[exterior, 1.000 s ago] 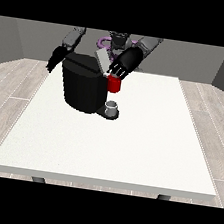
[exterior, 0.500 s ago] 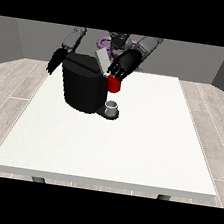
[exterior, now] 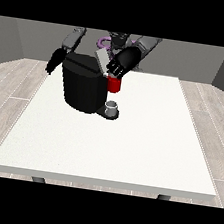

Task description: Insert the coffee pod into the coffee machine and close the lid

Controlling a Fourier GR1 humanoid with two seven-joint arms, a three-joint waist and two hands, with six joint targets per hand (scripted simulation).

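The black coffee machine (exterior: 84,87) stands at the table's back left. Its grey lid (exterior: 100,60) is tilted up at the top. The hand at the view's right (exterior: 124,61) hovers just right of the lid, closed, with its fingers curled in. Right below that hand is a red thing at the machine (exterior: 114,85). A small grey thing (exterior: 112,107) sits on the machine's base under the red thing. The hand at the view's left (exterior: 55,60) hangs open beside the machine's left side, holding nothing.
The white table (exterior: 129,147) spreads wide in front of and to the right of the machine. The robot's torso and a purple part (exterior: 104,43) show behind the machine. A wooden floor surrounds the table.
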